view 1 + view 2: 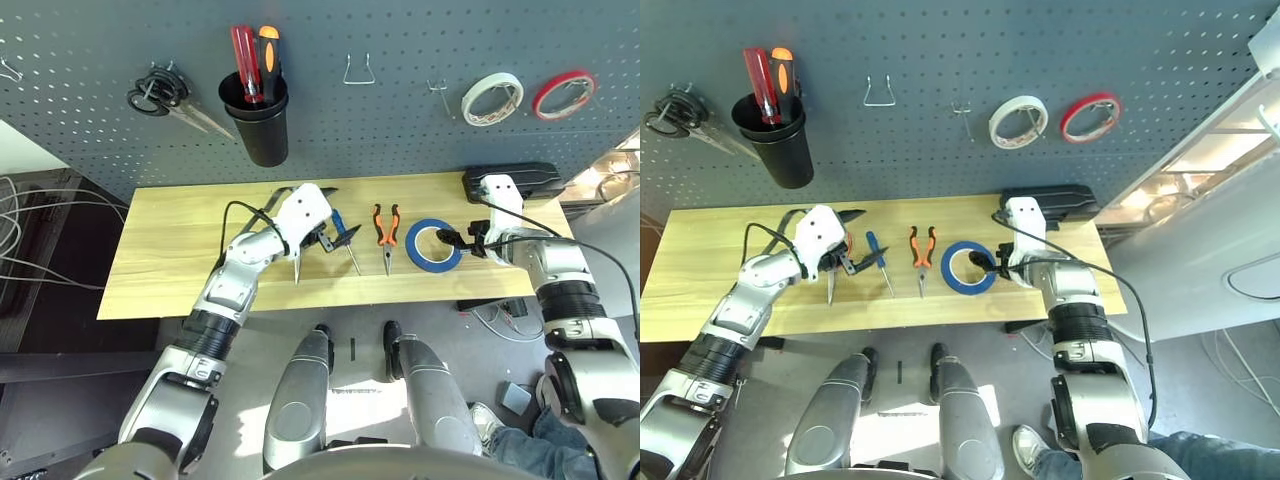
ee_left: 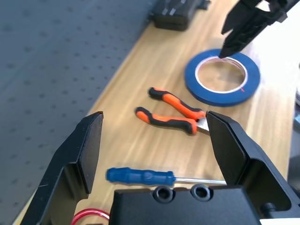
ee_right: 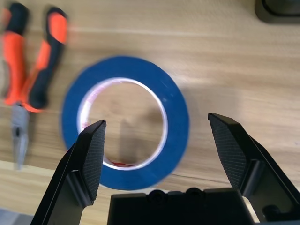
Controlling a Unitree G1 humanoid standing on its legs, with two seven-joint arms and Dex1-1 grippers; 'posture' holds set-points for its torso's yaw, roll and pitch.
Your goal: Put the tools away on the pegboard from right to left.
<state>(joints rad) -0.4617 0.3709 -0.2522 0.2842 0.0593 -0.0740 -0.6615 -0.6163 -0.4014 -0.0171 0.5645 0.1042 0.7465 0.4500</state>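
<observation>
Blues, oranges and reds showing against pale wood and dotted grey

The tape roll (image 3: 126, 122) is showing deep blue beside orange-and-black pliers (image 1: 386, 232) and a blue-handled screwdriver (image 2: 140, 176) on the light wood-grain table (image 1: 180, 240); the pegboard (image 1: 420, 40) is showing grey-blue, dotted with holes.

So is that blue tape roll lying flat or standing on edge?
Lying flat. The blue tape roll shows as a full ring with the wooden table visible through its hole. The open right gripper is above it, not holding it.

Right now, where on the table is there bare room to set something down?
The table's left stretch, beyond the left tool, is bare. The middle is crowded: screwdriver, pliers and blue tape roll lie close together, the right tool at the roll.
</observation>
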